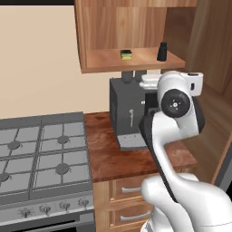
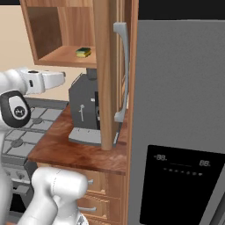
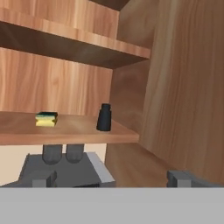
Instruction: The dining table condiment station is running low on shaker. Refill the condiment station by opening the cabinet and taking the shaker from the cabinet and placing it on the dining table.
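one black shaker [image 3: 104, 117] and one yellow-green sponge [image 3: 46, 119] sit on the open cabinet [image 1: 136, 61] shelf, ahead of and above my gripper [image 3: 111, 178], whose fingers are spread wide, holding nothing; a grey coffee machine [image 1: 128, 113] stands below on the wood counter [image 1: 115, 156]; the right base view adds the swung-out door [image 2: 112, 74] and fridge [image 2: 180, 123]

**Even rendered light, soft detail**

Light is flat and bright w/ no clear source. The worktop [image 1: 118, 156] carries a faint sheen, no hard glare. Shade sits under the upper shelf [image 3: 74, 41] in the hand view and inside the cabinet [image 2: 52, 30]. The fridge [image 2: 184, 110] looks grainy. All pics low-res, edges a bit soft; no motion blur, no edge distortion.
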Tool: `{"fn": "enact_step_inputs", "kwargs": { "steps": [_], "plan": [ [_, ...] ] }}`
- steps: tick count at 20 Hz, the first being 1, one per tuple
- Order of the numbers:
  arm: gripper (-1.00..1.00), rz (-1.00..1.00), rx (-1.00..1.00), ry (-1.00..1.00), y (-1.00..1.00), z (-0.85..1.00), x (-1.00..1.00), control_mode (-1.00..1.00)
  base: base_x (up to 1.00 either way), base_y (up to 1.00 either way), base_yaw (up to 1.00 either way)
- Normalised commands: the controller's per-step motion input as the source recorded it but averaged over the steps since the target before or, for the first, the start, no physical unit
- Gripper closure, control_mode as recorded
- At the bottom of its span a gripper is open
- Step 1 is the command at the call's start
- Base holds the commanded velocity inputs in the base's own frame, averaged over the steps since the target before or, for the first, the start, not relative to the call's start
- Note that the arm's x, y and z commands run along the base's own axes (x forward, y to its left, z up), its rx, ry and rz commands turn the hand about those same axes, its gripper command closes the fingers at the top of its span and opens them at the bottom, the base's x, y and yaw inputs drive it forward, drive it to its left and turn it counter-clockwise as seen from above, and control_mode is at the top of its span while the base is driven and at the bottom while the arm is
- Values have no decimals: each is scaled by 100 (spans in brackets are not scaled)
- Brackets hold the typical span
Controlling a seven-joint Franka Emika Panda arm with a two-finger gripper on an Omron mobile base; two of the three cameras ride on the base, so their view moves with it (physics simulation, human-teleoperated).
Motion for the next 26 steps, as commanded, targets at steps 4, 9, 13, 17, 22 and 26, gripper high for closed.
{"fn": "enact_step_inputs", "kwargs": {
  "steps": [4,9,13,17,22,26],
  "plan": [
    [-100,0,0,1,0,0,22,-100,0,0,0],
    [-100,-3,3,1,-7,0,32,-100,0,0,0],
    [-100,-4,5,0,-19,0,28,-100,0,0,0],
    [-100,-3,4,0,-19,0,30,-100,0,0,0],
    [-100,-2,3,0,-12,0,38,-100,0,0,0],
    [-100,-1,0,1,0,0,58,-100,0,0,0]
  ]
}}
